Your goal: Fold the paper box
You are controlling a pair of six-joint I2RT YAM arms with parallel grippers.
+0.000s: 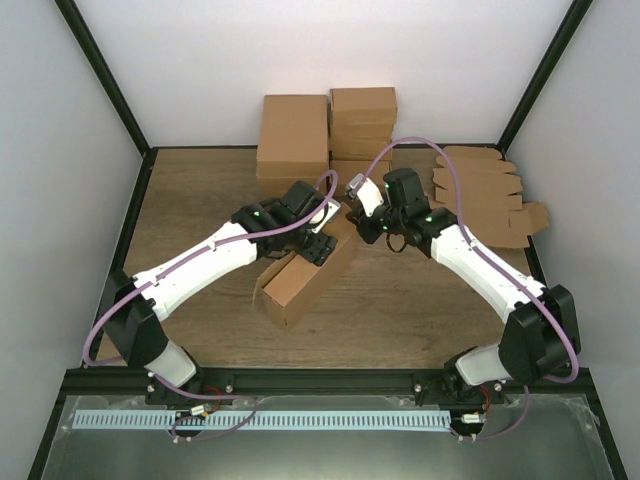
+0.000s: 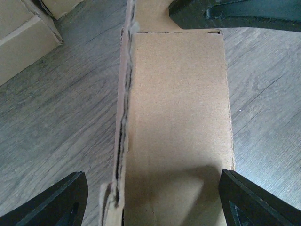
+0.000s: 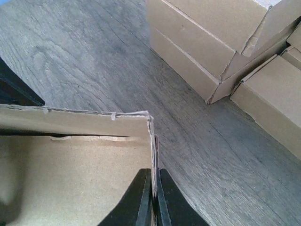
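Your left fingers [image 2: 56, 202] stood wide apart, one on each side of the half-formed paper box [image 2: 178, 108], which was held above the wooden surface [image 2: 56, 117] between them. Your right fingers [image 3: 141, 200] were closed, pinching the box's end wall at its corner. To fold well, you likely needed that pinch firm while the left pressed the side wall square along its crease.
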